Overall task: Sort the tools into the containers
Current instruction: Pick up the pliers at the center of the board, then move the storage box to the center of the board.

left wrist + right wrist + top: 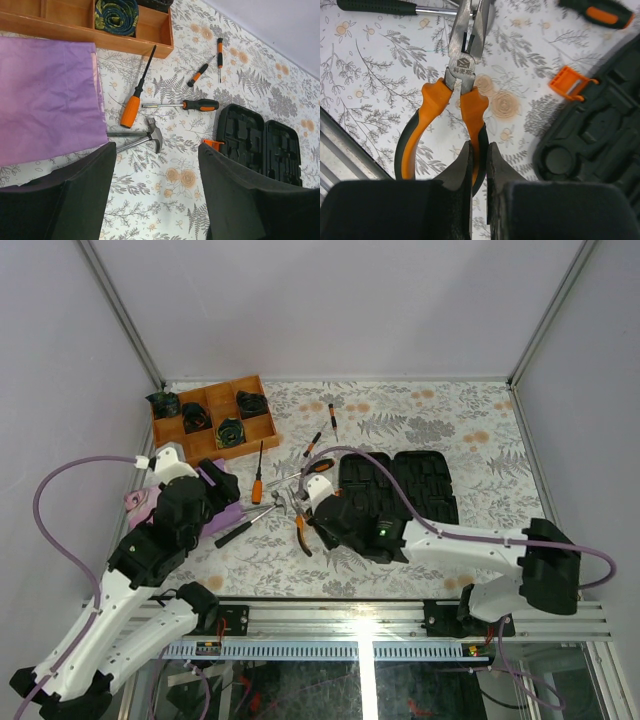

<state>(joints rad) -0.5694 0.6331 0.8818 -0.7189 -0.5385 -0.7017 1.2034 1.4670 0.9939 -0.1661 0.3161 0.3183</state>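
- The table carries everything. From above, the loose tools lie around its middle and the wooden tray sits out at 10 o'clock.
- The case lies open like a book at 3 o'clock from the tool pile, slots facing up. The right arm reaches in across its near corner, so that arm is much the nearer to it.
- The left tool hangs spread wide over the patterned table with nothing between its fingers. The hammer is just beyond it at 12 o'clock and a purple cloth lies at 10.
- The right tool is pressed nearly together, pinching one handle of the pliers close to its end.
- In the right wrist view the pliers' long axis runs 12 to 6, nose at 12 and handles at 6 toward the tool. Whether they are off the table I cannot tell.
- From the pliers the case is at 3 to 4 o'clock, just beside, with its orange tab between the two. The coming move looks like a short carry toward 3 o'clock, probably with a turn to line the long axis up with a slot.
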